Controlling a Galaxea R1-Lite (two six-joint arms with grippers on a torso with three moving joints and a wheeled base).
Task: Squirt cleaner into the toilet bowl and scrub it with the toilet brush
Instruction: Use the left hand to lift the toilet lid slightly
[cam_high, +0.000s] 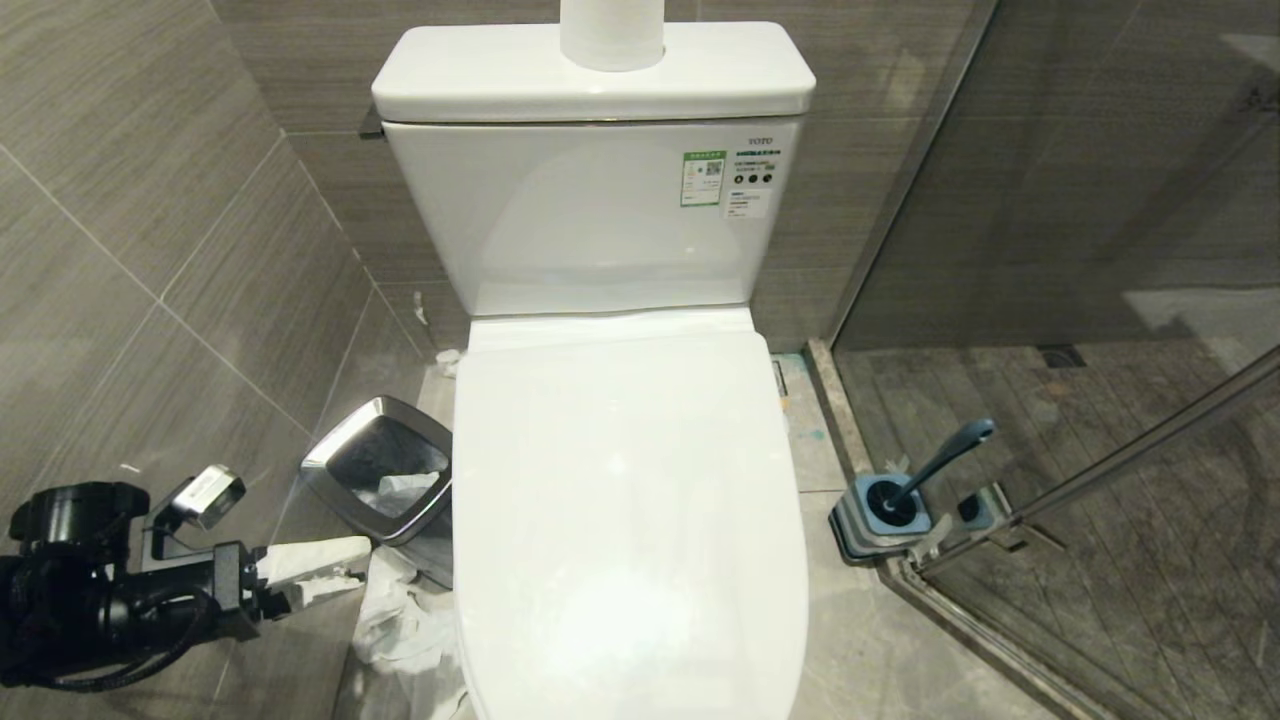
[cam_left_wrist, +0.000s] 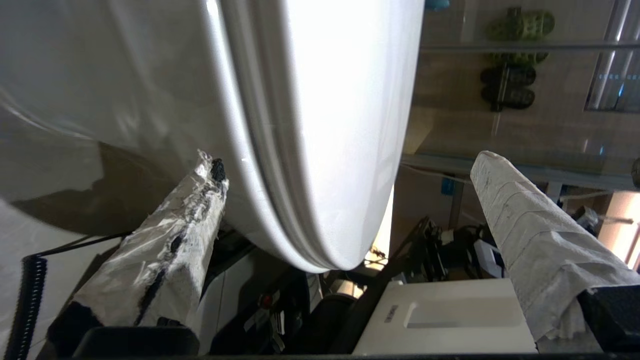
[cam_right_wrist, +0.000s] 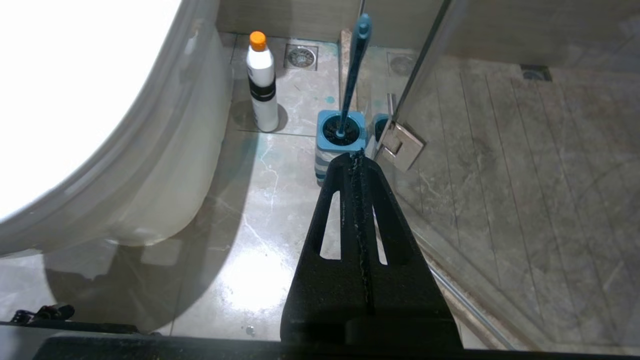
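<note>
The toilet bowl (cam_high: 470, 640) is covered by its closed white lid (cam_high: 620, 500), so its inside is hidden. My left gripper (cam_high: 355, 565) hovers low at the toilet's left side, open, its white-wrapped fingers (cam_left_wrist: 500, 200) standing either side of the lid's rim (cam_left_wrist: 280, 210) without touching it. The toilet brush (cam_high: 945, 460), teal-handled, stands in its blue holder (cam_high: 870, 520) by the glass shower door. My right gripper (cam_right_wrist: 356, 159) is shut on nothing above the floor, well short of the toilet brush (cam_right_wrist: 356, 65). Turquoise dabs of cleaner (cam_right_wrist: 329, 100) mark the tiles near a white, orange-capped bottle (cam_right_wrist: 262, 85).
A square steel bin (cam_high: 335, 450) with paper in it stands left of the toilet, and crumpled tissue (cam_high: 400, 620) lies on the floor beside it. A paper roll (cam_high: 612, 35) sits on the cistern. The glass door (cam_high: 1100, 300) and its hinge (cam_right_wrist: 400, 145) close off the right.
</note>
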